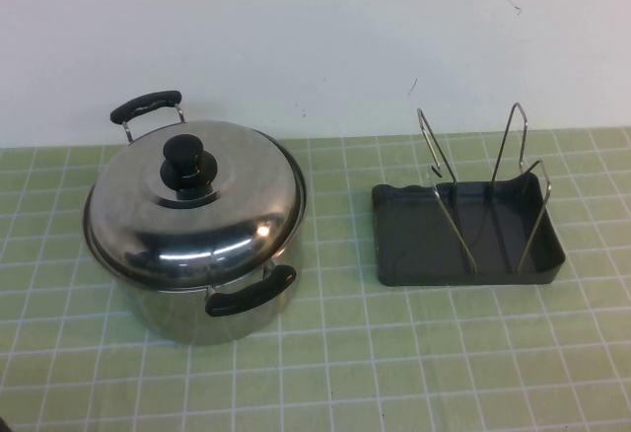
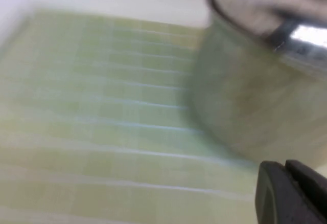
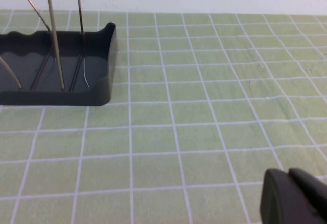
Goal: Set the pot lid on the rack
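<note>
The pot lid (image 1: 192, 210), shiny steel with a black knob (image 1: 185, 161), sits closed on the steel pot (image 1: 187, 314) at the left of the green grid mat. The rack (image 1: 463, 245), a dark grey tray with tall silver wire loops (image 1: 434, 151), stands empty to the right of the pot. Neither arm shows in the high view. My left gripper (image 2: 286, 170) is shut and empty, low beside the blurred pot (image 2: 255, 106). My right gripper (image 3: 288, 175) is shut and empty, low over the mat, some way from the rack (image 3: 97, 81).
The pot has two black handles, one at the back (image 1: 146, 107) and one at the front (image 1: 251, 290). A white wall (image 1: 315, 37) runs behind the mat. Open mat lies between pot and rack and along the front.
</note>
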